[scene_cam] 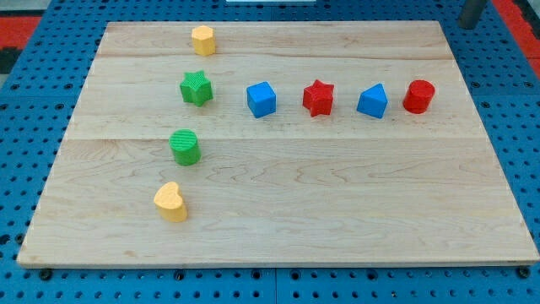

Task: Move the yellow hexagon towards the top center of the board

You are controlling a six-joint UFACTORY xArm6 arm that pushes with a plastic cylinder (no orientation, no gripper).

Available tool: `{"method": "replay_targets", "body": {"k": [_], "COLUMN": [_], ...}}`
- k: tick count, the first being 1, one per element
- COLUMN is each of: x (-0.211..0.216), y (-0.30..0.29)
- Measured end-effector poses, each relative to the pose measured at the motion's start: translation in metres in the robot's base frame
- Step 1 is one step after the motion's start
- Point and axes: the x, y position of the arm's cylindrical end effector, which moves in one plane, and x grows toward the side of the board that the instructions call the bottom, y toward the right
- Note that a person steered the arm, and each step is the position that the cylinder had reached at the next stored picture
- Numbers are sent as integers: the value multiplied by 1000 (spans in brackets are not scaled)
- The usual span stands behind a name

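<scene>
No text, label, brand, number or sign could be read anywhere in the camera view; the wooden board, the blocks on it and the blue perforated surface around it all showed plain, unmarked faces.
</scene>
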Motion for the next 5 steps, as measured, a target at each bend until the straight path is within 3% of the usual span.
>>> {"method": "replay_targets", "body": {"k": [2, 3, 4, 5], "x": [15, 13, -1, -13], "y": [-21, -140, -201, -218]}}
